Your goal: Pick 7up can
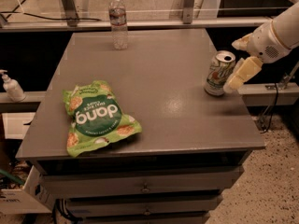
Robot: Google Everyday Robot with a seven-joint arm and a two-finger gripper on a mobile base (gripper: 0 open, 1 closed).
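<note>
The 7up can, white and silver with green lettering and an open silver top, stands upright near the right edge of the grey table. My gripper comes in from the right at can height. It is open, with one pale finger right beside the can's right side and the other finger behind and above it. The can is not between the fingers.
A green Dang snack bag lies flat at the front left. A clear plastic water bottle stands at the back of the table. A soap dispenser sits on a ledge to the left. Drawers are below the table's front edge.
</note>
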